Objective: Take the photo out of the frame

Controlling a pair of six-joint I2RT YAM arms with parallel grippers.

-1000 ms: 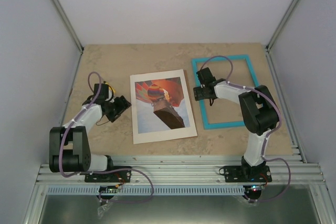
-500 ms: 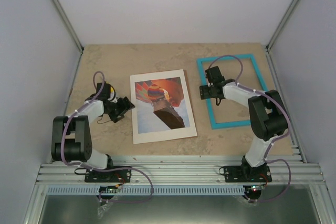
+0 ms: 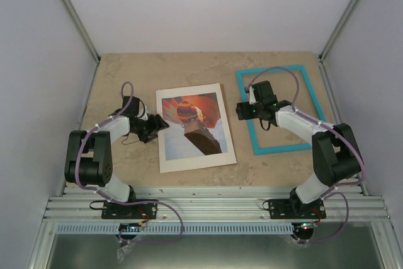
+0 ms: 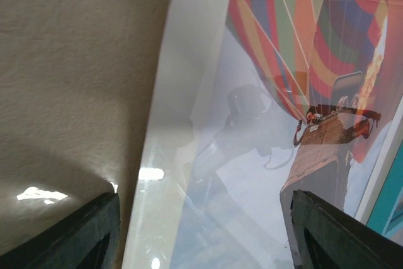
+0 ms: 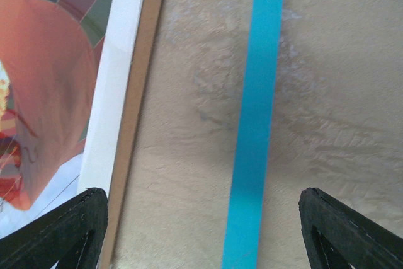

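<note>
The photo, an orange-red balloon print, lies face up in the middle of the table on a white-bordered sheet over a brown-edged board. It fills the left wrist view under a glossy reflection, and its edge shows in the right wrist view. The turquoise frame lies empty to its right, apart from it. My left gripper is open over the photo's left border. My right gripper is open above the frame's left bar, straddling it and the bare table.
The board's brown edge runs beside the white border. The beige table is walled at the left, back and right. An aluminium rail with the arm bases runs along the near edge.
My left gripper has moved right, up to the photo's left edge. The turquoise frame has shifted a little to the right with my right gripper over its left bar.
</note>
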